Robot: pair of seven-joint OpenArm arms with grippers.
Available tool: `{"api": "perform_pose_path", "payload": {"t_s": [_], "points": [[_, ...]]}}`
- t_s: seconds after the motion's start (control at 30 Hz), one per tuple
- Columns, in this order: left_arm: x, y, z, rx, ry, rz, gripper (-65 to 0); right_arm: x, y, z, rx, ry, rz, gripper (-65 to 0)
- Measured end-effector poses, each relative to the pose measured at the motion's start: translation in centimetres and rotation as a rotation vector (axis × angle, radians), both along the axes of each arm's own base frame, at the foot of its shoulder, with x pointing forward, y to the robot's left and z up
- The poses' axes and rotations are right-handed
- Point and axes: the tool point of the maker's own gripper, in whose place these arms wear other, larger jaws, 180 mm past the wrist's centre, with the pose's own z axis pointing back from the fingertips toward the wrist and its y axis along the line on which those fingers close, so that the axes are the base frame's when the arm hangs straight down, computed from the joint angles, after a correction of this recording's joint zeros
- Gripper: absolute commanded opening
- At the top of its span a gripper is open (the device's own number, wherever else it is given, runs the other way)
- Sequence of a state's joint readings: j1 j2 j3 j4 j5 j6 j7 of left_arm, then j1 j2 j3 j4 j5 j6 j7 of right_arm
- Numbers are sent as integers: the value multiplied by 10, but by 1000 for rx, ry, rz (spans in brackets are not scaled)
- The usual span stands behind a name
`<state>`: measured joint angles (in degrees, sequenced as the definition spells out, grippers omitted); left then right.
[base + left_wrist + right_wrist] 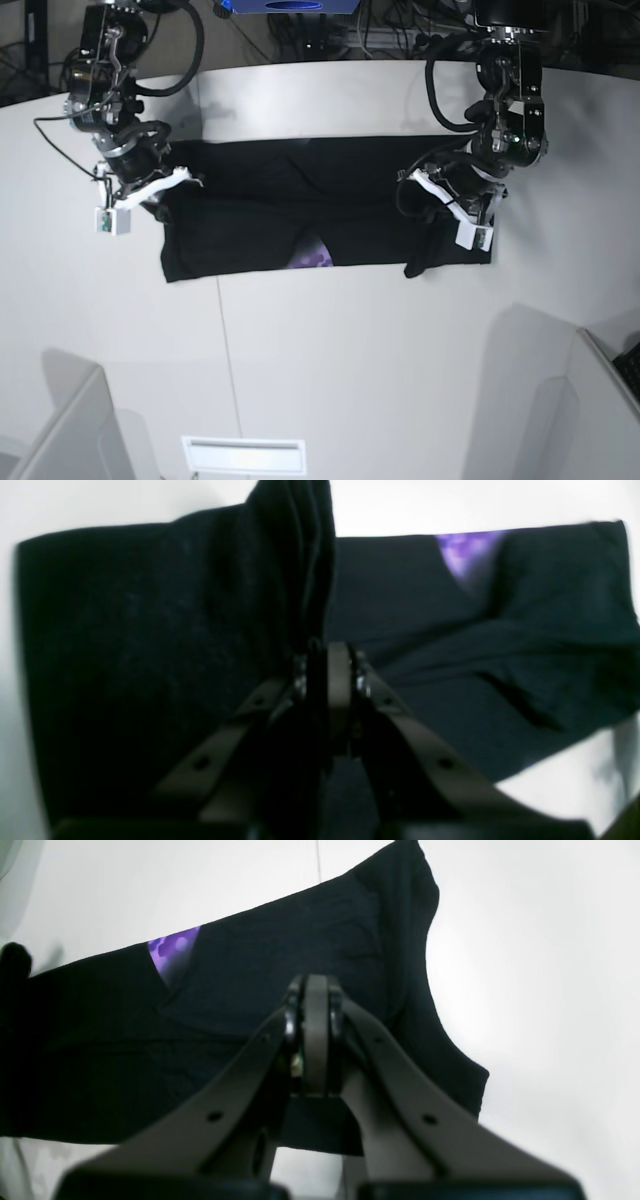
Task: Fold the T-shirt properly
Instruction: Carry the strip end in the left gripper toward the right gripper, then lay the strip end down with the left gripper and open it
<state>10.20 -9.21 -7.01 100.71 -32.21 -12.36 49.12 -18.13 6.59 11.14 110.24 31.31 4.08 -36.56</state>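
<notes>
Both hands apparently pinch T-shirt [330,215].

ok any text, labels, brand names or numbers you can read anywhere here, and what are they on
None can be read.
T-shirt: only a slice of the purple print patch shows, pattern with no letters visible.
Small white tag hanging by the right gripper: too small to read.
Left gripper and white table: no markings visible.

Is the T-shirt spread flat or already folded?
Partly folded: the T-shirt lies as a narrow band, purple print peeking from under a layer. The left gripper lifts a pinched bunch.
</notes>
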Motion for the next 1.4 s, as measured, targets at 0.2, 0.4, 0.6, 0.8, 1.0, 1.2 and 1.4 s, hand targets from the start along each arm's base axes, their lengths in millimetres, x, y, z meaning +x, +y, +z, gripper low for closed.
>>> {"api": "perform_pose_path", "payload": {"t_s": [0.2, 0.4, 0.6, 0.8, 1.0, 1.2, 1.4], "points": [[3, -13, -2, -36, 2, 2, -650, 0, 0, 0, 0, 1, 0, -650], [0, -13, -10, -40, 30, 8, -650, 0, 0, 0, 0, 1, 0, -650], [4, -36, -7, -60, 28, -32, -650, 0, 1, 0, 3, 0, -1, -650], [10, -37, -6, -55, 31, -23, -650, 0, 6, -1, 28, 1, -12, -650], [4, -52, -11, -68, 50, -52, -650, 0, 4, -1, 21, 0, -13, -650], [5, -58, -10, -82, 48, -53, -650, 0, 4, -1, 21, -1, -12, -650], [10, -58, -11, -81, 50, -53, -650, 0, 4, -1, 21, -1, -13, -650]]}}
